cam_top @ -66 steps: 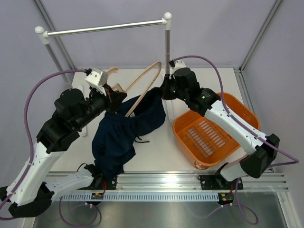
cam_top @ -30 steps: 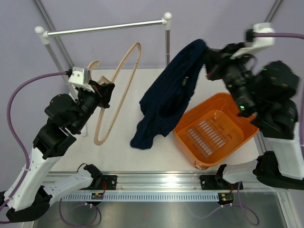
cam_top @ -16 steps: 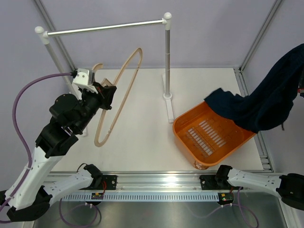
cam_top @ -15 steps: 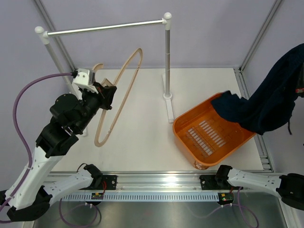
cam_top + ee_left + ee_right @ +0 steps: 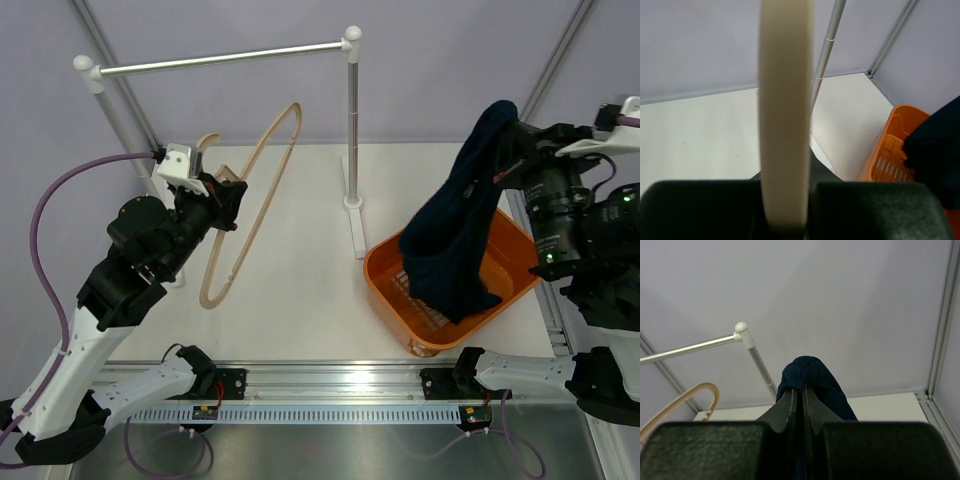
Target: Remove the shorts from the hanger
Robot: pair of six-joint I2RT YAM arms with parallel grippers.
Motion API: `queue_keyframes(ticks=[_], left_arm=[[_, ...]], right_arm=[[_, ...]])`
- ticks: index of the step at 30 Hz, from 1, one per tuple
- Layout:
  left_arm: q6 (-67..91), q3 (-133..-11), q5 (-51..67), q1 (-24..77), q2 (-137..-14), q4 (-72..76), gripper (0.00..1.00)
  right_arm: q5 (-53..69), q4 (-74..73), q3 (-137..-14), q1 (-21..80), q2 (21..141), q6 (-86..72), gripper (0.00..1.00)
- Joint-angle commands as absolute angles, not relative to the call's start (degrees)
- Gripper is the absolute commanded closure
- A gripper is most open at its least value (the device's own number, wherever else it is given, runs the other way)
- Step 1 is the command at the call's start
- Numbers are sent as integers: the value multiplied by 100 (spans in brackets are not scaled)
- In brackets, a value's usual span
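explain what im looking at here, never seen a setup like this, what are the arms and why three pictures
These are two robot arms bolted to the near edge of a white table, each ending in a two-finger gripper. The overhead picture comes from a camera fixed above and behind them. The other two come from small cameras on each wrist, looking along the fingers. The left gripper is shut on a bare wooden hanger. The right gripper is pinching dark navy shorts, which dangle over an orange basket; whether they touch it I cannot tell. At the back stands a silver rail with nothing hanging on it.
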State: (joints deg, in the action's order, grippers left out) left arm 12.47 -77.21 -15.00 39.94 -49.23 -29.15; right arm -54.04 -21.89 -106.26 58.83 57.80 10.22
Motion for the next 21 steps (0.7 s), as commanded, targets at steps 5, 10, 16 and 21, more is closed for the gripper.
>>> queue_keyframes(ticks=[5,10,16,21], left_arm=[[1274,-7699,-1397,4008,-4869,-2698,100],[1292,-7717,-1354,4008,-4852,-2725,100],[1248,-7734,-1389,4008,-4834,-2812,100],[1257,-7734,-1362,4008,-4878,-2804,100]], right_arm=[[-5475,-2504,-10372,5819,5968,397,100],[-4844,-3636,-9889,5020,5915,-1042,100],[-4509,-3927,-7991,4369,4958,-2126,100],[-4062,-4377,-7085,3614,4614,-2566,100]])
